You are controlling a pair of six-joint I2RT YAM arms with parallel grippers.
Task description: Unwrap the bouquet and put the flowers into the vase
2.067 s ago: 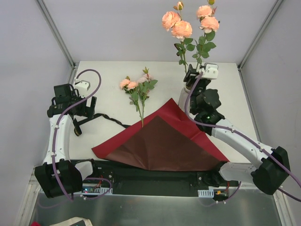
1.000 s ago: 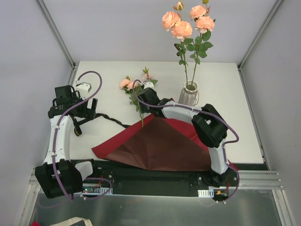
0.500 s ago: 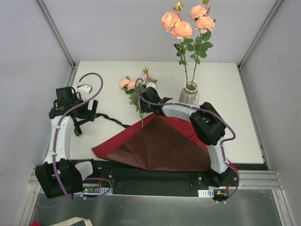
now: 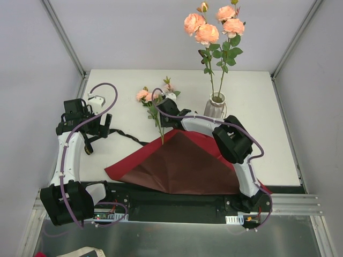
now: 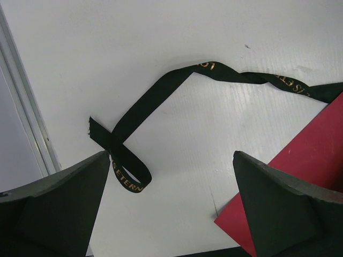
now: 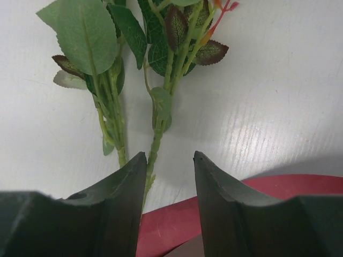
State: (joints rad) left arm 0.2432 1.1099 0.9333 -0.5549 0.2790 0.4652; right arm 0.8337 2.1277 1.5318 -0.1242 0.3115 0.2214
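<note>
1. Top external view: the dark red paper (image 4: pixel 182 160) lies unfolded on the white bench (image 4: pixel 268 123), near the arms' bases.
2. The ribbed vase (image 4: pixel 216 108) stands upright at the back right, just beyond the paper's far corner. It holds tall peach-pink roses (image 4: pixel 209 29) with leafy stems.
3. A small bunch of loose flowers (image 4: pixel 155 101) lies flat on the bench to the left of the vase. Its stem ends point toward the paper's edge.
4. The right arm reaches across the paper to this bunch.
5. Right wrist view: the right claw (image 6: pixel 169 158) is released, its jaws partly apart. They straddle one thin green stem (image 6: pixel 158 134), which runs close along the left finger. A gap shows on the stem's other side, so nothing is clenched.
6. A second stem with broad leaves (image 6: pixel 86 32) lies just beside the first, outside the jaws.
7. Left wrist view: the left claw (image 5: pixel 170 155) is spread wide and grasps nothing.
8. Below it the black ribbon (image 5: pixel 161 91) lies on the bench. It curls into a loop near the left finger and runs off toward the paper's edge.
</note>
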